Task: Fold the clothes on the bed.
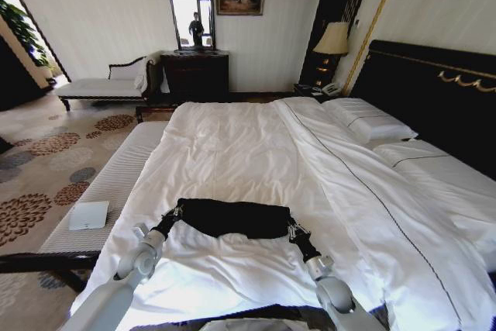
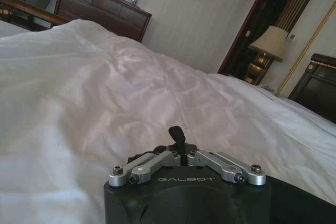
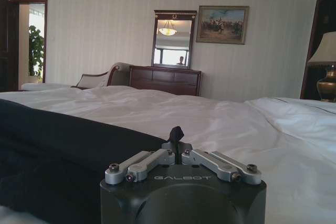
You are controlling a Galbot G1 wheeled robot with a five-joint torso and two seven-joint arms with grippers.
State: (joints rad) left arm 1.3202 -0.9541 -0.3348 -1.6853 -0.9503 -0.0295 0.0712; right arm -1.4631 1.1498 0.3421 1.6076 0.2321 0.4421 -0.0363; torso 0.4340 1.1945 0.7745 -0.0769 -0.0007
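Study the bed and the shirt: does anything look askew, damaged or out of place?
Nothing stands out. The black T-shirt lies in a flat band across the bed, with the left end effector and right end effector pinching its two ends.

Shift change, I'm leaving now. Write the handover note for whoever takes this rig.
Left claw: shut on the left end of the black T-shirt.
Right claw: shut on its right end.
The T-shirt lies along the near side of the bed as a narrow bunched band on the white duvet.
Done: both ends gripped, shirt partly gathered.
Left: finish the fold, lay it flat, release.
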